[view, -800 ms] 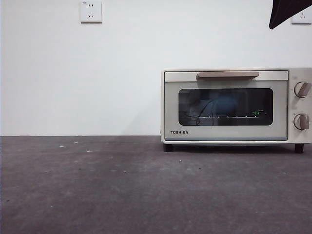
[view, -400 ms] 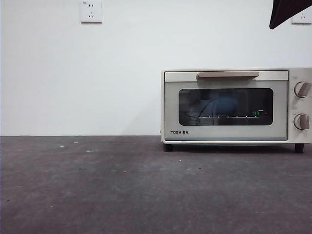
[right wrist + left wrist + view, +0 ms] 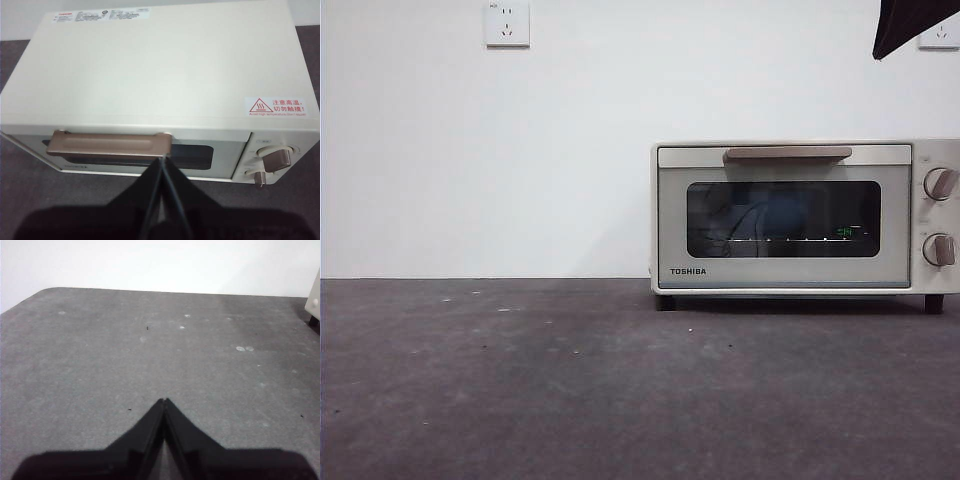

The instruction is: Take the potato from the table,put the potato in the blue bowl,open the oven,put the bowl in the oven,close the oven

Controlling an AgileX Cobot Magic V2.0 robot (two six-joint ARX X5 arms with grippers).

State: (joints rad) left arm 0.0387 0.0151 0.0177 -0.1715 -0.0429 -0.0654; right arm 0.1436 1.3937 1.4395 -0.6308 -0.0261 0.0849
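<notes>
Oven (image 3: 783,215) door's shut with the blue bowl (image 3: 782,215) inside, both hands (image 3: 162,162) pinched together holding nothing, looks basically done.

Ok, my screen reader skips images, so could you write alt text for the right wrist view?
Seen from above, a cream-white oven stands with its door shut, tan handle along the front and two knobs at one end. The right gripper, jaws shut, hovers just in front of the handle, holding nothing.
</notes>
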